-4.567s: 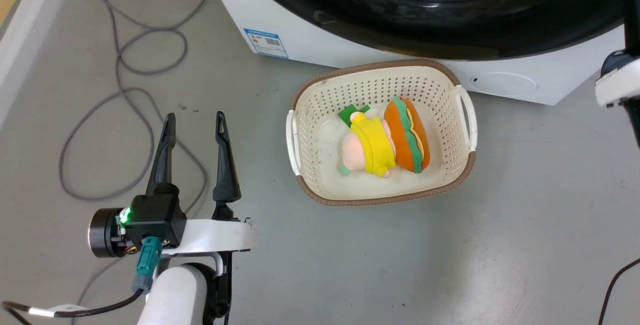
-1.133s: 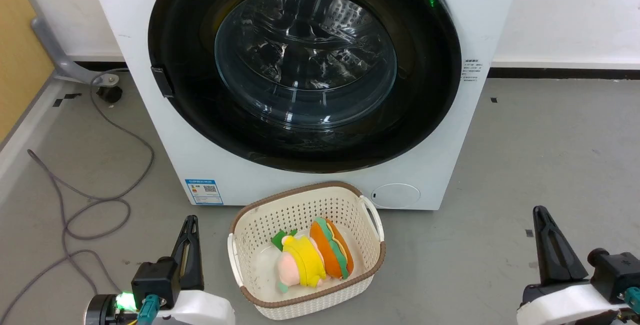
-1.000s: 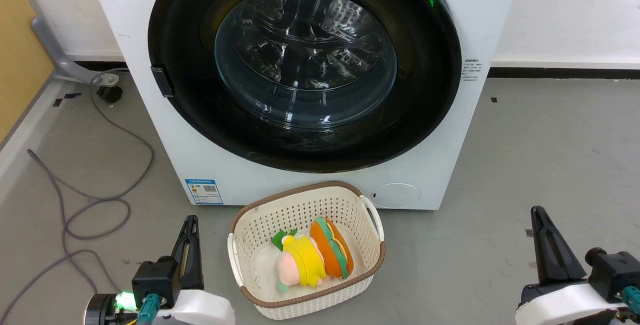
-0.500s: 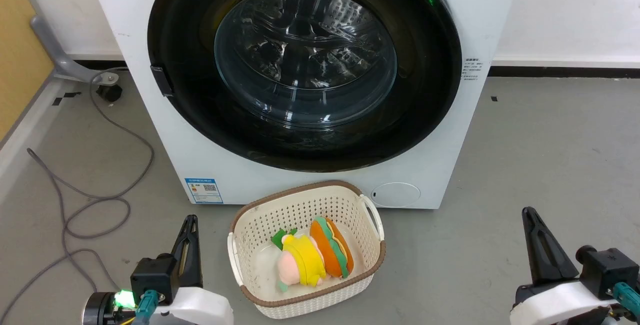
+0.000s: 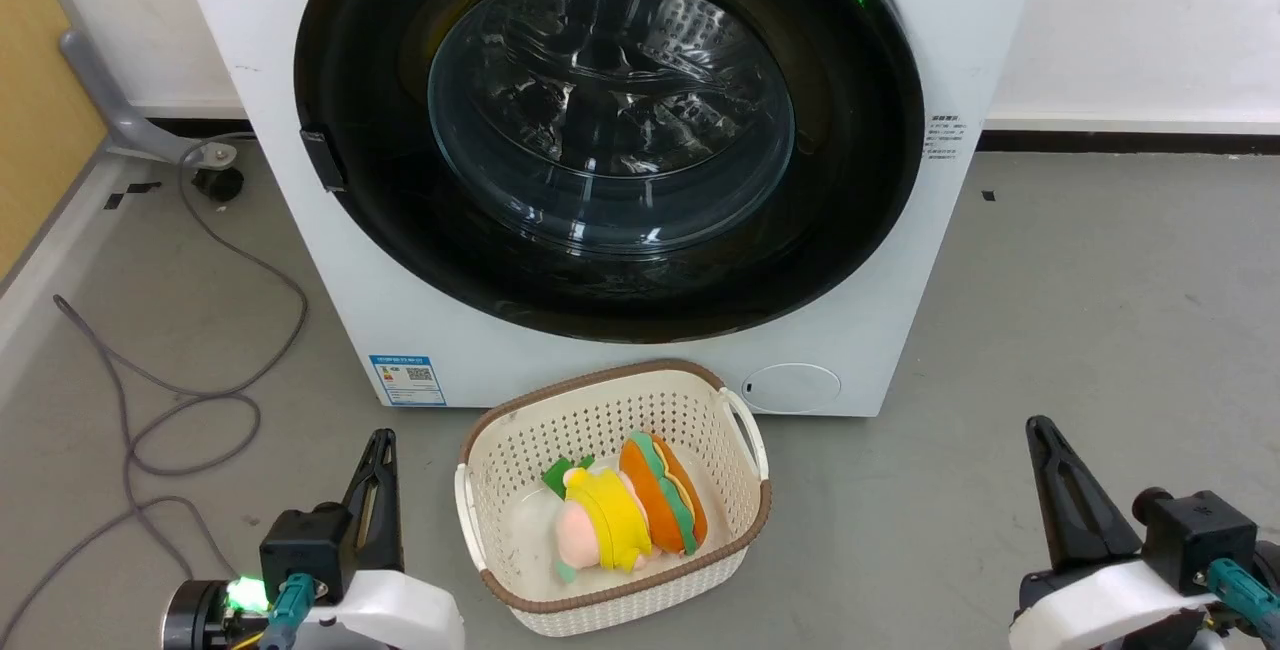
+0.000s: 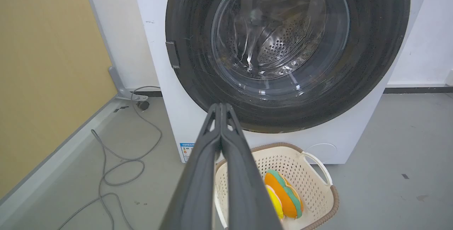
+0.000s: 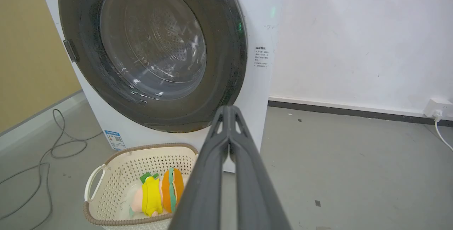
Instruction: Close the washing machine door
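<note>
Grey floor (image 5: 1100,280) fronted the white front-loading washing machine (image 5: 900,310), whose round glossy black door (image 5: 850,180) sat flush, apparently latched; left gripper (image 5: 380,445) and right gripper (image 5: 1040,435) hung pinched together, empty, clear of the machine, job seemingly done.

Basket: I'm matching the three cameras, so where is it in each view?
Head view: basket bottom centre.
Left wrist view: basket lower right, partly behind the left gripper.
Right wrist view: basket lower left, beside the right gripper.
Shared landmark: blue sticker, just up-left of the basket in each.
</note>
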Controlling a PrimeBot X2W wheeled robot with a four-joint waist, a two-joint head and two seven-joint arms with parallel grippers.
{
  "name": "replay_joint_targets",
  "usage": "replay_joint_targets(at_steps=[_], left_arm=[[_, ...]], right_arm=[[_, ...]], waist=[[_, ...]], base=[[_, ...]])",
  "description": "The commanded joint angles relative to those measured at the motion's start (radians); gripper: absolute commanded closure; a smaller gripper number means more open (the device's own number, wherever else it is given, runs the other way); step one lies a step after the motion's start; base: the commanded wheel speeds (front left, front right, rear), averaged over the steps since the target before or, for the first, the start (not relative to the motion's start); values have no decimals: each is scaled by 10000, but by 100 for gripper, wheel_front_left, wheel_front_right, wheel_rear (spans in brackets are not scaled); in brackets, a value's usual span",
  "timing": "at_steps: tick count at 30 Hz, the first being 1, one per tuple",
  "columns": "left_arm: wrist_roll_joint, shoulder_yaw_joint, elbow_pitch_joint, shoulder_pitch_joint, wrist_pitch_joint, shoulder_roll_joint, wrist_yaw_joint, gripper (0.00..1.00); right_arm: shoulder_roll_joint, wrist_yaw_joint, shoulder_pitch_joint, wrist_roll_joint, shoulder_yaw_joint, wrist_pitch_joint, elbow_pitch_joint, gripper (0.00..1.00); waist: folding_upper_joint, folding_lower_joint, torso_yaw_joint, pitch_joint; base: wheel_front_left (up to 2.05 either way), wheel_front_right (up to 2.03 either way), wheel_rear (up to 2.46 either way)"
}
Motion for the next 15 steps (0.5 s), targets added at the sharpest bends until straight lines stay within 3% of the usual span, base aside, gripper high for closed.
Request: replay_joint_targets(at_steps=[1,15], left_arm=[[80,35,-64,-93,61,-8,-52,100],[119,106,-165,-110,327,-13,-194,100]], right_arm=[[25,-6,-81,-44,44,76,-73,100],[30,-7,-98,-148,199,343,-138,100]], waist=[[-1,0,0,3],[-1,0,-3,26]], base=[[0,0,0],[0,0,0]])
